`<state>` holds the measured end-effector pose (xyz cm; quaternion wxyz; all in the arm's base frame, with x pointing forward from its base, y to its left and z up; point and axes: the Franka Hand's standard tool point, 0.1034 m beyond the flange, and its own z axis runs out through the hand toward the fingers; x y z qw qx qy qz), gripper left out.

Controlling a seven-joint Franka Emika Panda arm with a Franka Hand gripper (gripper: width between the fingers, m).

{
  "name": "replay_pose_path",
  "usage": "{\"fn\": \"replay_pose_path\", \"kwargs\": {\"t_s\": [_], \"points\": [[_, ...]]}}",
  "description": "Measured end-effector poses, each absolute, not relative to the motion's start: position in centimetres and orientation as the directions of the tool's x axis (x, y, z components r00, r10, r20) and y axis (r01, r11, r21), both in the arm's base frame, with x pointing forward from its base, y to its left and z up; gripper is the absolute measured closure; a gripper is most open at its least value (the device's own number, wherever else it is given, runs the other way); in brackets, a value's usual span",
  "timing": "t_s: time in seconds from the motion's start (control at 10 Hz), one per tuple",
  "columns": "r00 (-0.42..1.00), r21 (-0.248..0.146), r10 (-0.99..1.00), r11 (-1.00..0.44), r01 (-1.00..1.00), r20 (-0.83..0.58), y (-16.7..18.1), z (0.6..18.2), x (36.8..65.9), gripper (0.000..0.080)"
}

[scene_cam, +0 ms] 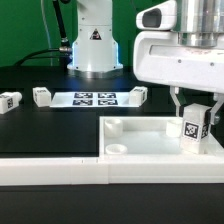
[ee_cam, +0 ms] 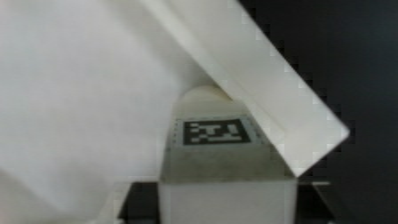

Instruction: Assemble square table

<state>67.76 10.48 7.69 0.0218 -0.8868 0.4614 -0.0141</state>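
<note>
1 tabletop (scene_cam: 40,130), black | 1 square slab (scene_cam: 150,133), exterior view's right, edge cut off | 1 marker board (scene_cam: 95,98) | 1 hand (scene_cam: 196,112) clamped on held leg (scene_cam: 193,128), upright at slab corner, contact w/ slab unclear | 3 loose legs (scene_cam: 10,99) (scene_cam: 42,95) (scene_cam: 138,95) flank board

Four white block legs are being counted: a leg (scene_cam: 10,99), a second leg (scene_cam: 42,95), a third leg (scene_cam: 139,96), a fourth leg (scene_cam: 195,128). One square tabletop (scene_cam: 150,136), one marker board (scene_cam: 95,99) and one barrier wall (scene_cam: 50,170) are being counted too.
</note>
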Motion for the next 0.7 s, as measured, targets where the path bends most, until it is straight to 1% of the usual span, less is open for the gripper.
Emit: {"fn": "replay_pose_path", "kwargs": {"t_s": [0.1,0.2,0.6,0.7], "points": [[0.395,-0.06,-0.918,-0.392,-0.918,-0.031,10.29,7.65,67.79,0.0508],[0.223,-0.064,-0.972,-0.218,-0.974,-0.081,9.94,7.65,67.87,0.0508],[0.02,-0.048,-0.994,-0.015,-0.999,-0.108,10.14,7.62,67.71,0.0508],[-0.068,-0.041,-0.991,0.073,-0.996,-0.113,10.17,7.63,67.75,0.0508]]}}
